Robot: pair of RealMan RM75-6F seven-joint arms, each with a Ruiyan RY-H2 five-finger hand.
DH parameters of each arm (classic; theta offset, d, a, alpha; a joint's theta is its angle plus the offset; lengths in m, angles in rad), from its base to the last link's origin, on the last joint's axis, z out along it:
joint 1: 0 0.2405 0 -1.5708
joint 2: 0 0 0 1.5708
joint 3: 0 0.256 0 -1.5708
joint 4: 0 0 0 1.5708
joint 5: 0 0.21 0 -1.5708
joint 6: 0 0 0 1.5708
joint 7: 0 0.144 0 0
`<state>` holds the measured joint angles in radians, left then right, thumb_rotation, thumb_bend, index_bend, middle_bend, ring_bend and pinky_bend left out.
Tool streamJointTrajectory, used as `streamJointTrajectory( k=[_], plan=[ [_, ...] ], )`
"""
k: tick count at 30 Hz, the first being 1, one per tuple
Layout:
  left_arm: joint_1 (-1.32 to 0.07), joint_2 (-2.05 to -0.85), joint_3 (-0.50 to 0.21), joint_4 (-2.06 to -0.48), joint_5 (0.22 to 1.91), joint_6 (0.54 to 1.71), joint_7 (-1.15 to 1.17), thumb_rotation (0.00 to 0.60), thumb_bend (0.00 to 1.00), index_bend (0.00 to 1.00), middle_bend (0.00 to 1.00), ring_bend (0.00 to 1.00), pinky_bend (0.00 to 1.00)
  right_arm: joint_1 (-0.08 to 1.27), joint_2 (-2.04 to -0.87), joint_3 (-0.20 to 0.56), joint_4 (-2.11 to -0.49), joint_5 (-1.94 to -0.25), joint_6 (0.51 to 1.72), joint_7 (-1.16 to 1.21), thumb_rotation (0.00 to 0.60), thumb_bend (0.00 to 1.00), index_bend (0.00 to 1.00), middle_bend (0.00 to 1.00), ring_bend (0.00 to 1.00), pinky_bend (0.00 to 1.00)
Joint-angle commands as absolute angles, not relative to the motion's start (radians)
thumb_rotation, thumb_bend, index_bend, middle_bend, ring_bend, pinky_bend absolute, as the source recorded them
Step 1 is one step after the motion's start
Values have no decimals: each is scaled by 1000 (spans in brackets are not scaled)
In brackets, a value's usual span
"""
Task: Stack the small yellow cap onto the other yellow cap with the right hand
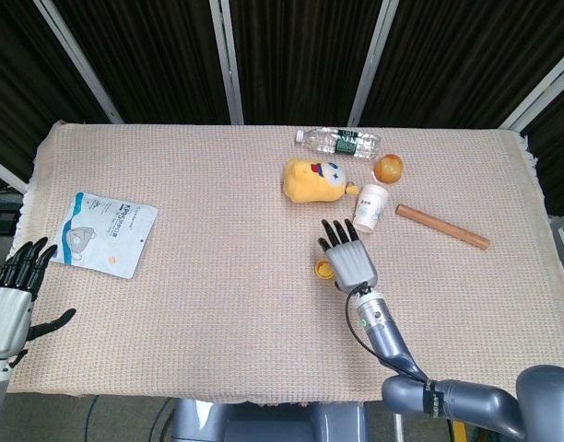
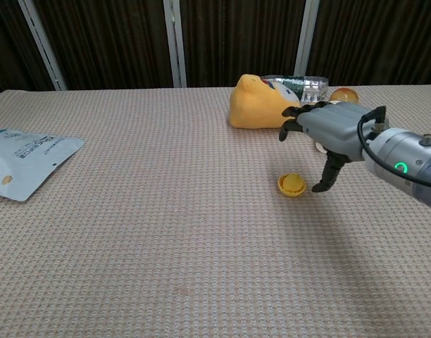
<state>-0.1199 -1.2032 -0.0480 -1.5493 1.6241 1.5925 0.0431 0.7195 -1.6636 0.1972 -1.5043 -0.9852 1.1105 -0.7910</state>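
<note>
A small yellow cap sits on top of the other yellow cap (image 2: pixel 291 185) on the woven cloth; in the head view the pair (image 1: pixel 324 270) shows just left of my right hand. My right hand (image 2: pixel 330 134) (image 1: pixel 348 258) hovers above and to the right of the caps, fingers spread, holding nothing and clear of them. Its thumb points down near the caps without touching. My left hand (image 1: pixel 10 299) hangs open past the table's near left corner.
A yellow plush toy (image 1: pixel 313 180), a plastic bottle (image 1: pixel 340 141), a white paper cup (image 1: pixel 370 206), an orange fruit (image 1: pixel 388 168) and a wooden stick (image 1: pixel 442 226) lie behind the right hand. A white pouch (image 1: pixel 105 232) lies at the left.
</note>
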Motion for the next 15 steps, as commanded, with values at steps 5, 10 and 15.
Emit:
streamJointTrajectory(
  k=[5, 10, 15],
  plan=[
    [-117, -1198, -46, -1544, 1613, 1585, 48, 600, 0, 0, 0, 0, 157, 586, -1312, 41, -1878, -1102, 1261, -891, 600, 0, 169, 0, 0, 0],
    [-113, -1196, -44, -1547, 1607, 1583, 66, 600, 0, 0, 0, 0, 157, 459, -1138, -55, -1971, -1239, 1384, -776, 600, 0, 144, 0, 0, 0],
    [-110, -1192, -40, -1559, 1602, 1576, 80, 600, 0, 0, 0, 0, 156, 347, -1073, -110, -1883, -1368, 1474, -560, 600, 0, 148, 0, 0, 0]
  ],
)
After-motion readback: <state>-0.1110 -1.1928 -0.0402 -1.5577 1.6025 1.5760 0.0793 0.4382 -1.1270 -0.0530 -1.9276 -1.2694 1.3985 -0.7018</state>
